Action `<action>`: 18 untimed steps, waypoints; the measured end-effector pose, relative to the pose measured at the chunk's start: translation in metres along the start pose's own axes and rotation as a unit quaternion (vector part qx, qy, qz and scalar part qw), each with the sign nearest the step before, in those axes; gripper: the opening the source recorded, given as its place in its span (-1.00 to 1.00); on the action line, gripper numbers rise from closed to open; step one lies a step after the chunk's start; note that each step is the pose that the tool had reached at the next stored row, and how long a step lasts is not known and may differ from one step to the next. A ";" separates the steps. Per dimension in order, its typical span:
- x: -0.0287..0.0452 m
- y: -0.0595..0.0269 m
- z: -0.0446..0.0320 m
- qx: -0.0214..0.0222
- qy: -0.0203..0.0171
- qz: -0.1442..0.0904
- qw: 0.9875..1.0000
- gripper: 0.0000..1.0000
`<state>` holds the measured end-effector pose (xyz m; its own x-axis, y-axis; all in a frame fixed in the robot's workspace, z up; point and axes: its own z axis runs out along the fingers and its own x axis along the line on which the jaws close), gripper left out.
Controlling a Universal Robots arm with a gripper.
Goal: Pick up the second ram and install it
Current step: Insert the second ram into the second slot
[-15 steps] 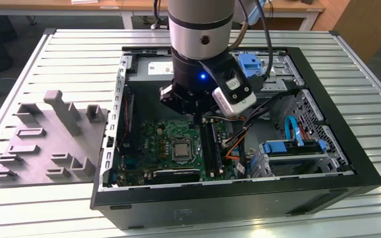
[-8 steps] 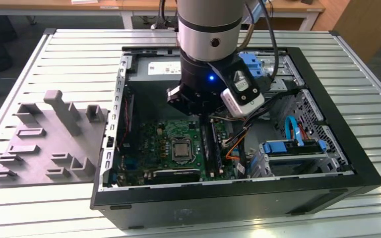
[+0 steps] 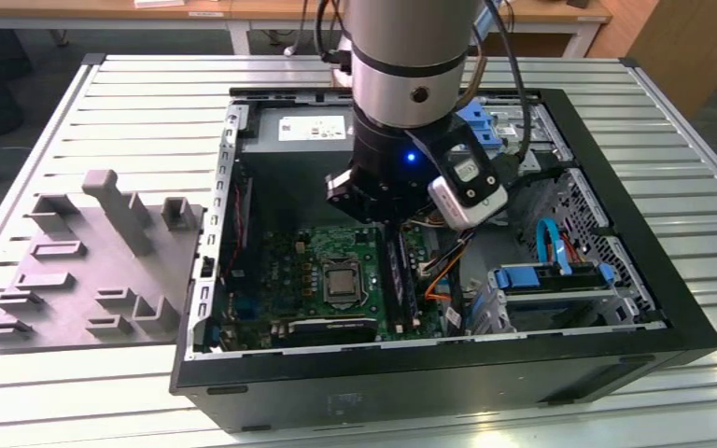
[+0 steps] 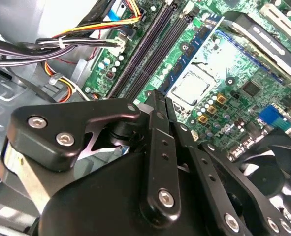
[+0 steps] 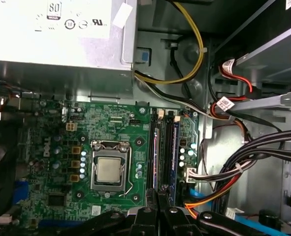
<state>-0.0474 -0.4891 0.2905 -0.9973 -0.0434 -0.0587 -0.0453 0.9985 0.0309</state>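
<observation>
A dark-blue ram (image 4: pixel 197 42) with small dark chips stands on edge in the black slot nearest the processor (image 5: pixel 108 169) on the green board (image 3: pixel 333 252). In the first wrist view the ram (image 5: pixel 155 157) appears edge-on, and my gripper (image 5: pixel 160 212) is in line with its near end. In the second wrist view my gripper (image 4: pixel 156 98) has its two black fingers pressed together, with nothing visible between them. In the exterior view the gripper (image 3: pixel 373 213) hangs inside the open computer case just above the slots (image 3: pixel 396 271).
A second blue-edged stick (image 5: pixel 176 152) sits in a parallel slot. Cable bundles (image 5: pixel 234 177) run beside the slots. The power supply (image 3: pixel 315 129) and blue drive bays (image 3: pixel 558 275) fill the case. A grey holder block (image 3: pixel 85 271) lies at the exterior view's left.
</observation>
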 end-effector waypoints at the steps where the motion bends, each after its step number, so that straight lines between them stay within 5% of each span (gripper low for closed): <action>1: 0.0000 -0.0001 0.0018 0.000 0.000 0.000 1.000 -0.75; 18: -0.0054 -0.0009 0.0217 0.000 0.000 0.000 1.000 -0.75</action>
<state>-0.0407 -0.4890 0.2691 -0.9973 -0.0443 -0.0586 -0.0461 0.9985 0.0308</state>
